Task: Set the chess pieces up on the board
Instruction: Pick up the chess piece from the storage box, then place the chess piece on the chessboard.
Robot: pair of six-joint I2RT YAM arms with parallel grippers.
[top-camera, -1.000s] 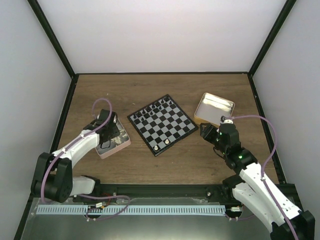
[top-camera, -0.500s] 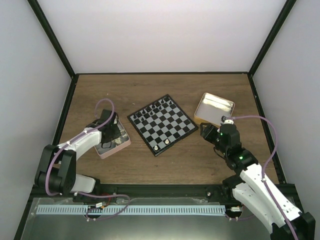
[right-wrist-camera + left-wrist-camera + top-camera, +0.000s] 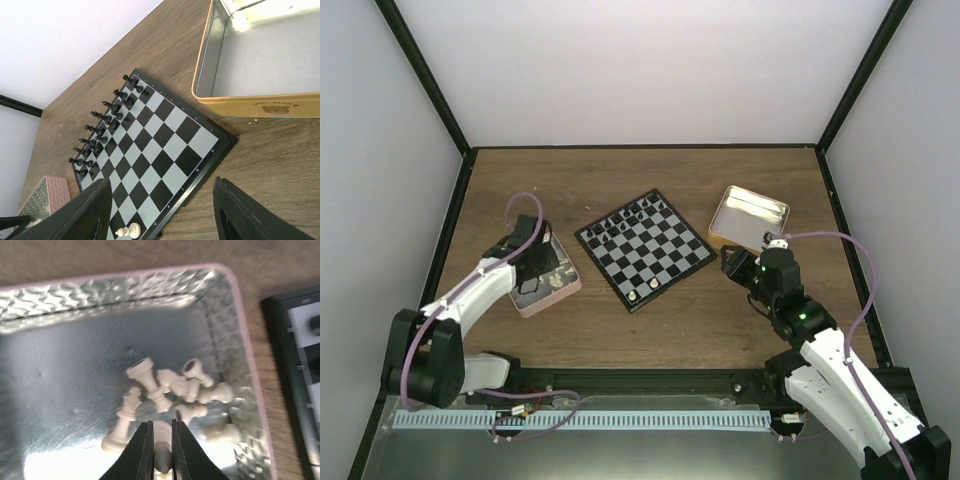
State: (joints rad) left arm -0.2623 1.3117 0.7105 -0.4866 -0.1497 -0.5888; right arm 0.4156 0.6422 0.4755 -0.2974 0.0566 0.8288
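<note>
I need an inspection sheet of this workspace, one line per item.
Surface: wooden table.
Job's things: board at centre; black pieces on its two far rows; two cream pieces at its near edge; loose cream pieces in the pink tin.
Clutter: open gold tin, nothing seen inside.
Grippers: left gripper shut on a cream piece in that tin; right gripper open.
Cables: purple cables loop over both arms.
Surroundings: white walls, black frame.

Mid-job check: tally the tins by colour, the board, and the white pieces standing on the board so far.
Pink tin: 1
Gold tin: 1
Board: 1
White pieces on it: 2
Total: 5
</note>
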